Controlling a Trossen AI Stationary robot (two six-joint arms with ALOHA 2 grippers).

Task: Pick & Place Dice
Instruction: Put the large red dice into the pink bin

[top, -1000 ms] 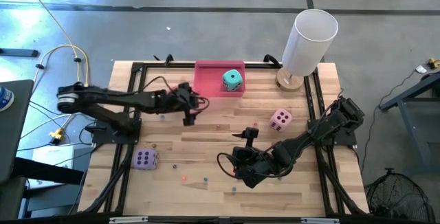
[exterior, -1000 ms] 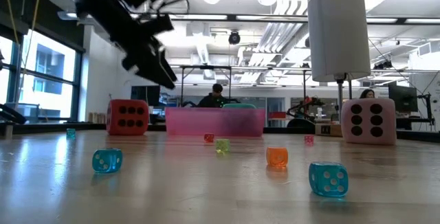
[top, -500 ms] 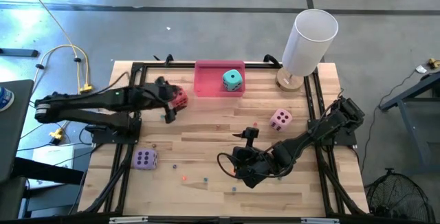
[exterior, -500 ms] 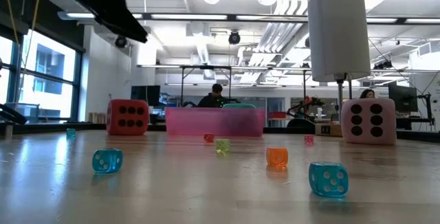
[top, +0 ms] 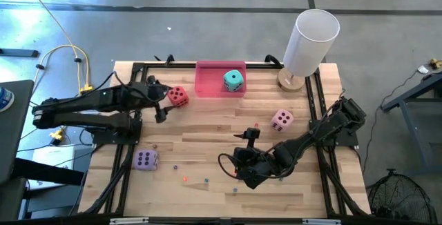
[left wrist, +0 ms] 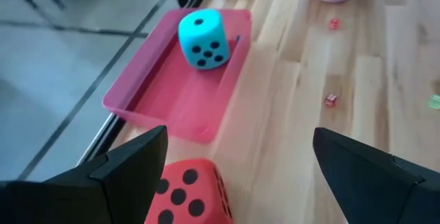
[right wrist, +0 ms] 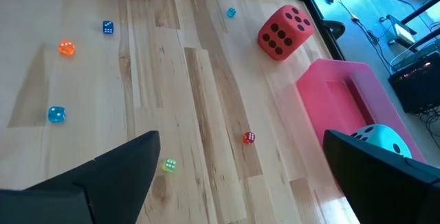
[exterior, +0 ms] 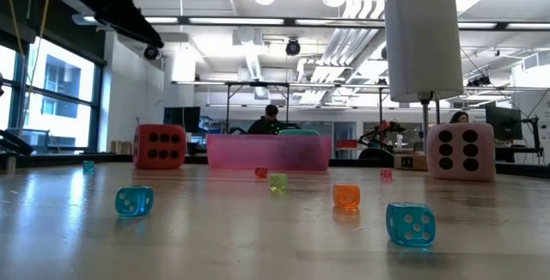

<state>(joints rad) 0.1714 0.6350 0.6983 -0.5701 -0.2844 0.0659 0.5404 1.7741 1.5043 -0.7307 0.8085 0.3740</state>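
Observation:
The red die (top: 177, 96) rests on the table left of the pink tray (top: 210, 85); it also shows in the low view (exterior: 159, 147). The teal die (top: 233, 80) lies in the tray. The pink die (top: 281, 120) and the purple die (top: 146, 159) rest on the table. Tiny dice (exterior: 134, 200) lie scattered at the front. My left gripper (top: 163, 101) is open and empty, above and just left of the red die (left wrist: 185, 193). My right gripper (top: 250, 137) is open and empty over the table's middle.
A tall white cylinder (top: 311, 40) stands on a wooden base at the far right corner. Black frame rails (top: 131, 101) run along the table's edges. Bare wood (top: 214, 132) lies between the two arms. A person (exterior: 271, 118) shows in the room behind.
My left gripper has drawn back from over the red die toward the table's left edge and has risen. The red die stays where it was on the table and now shows uncovered from above.

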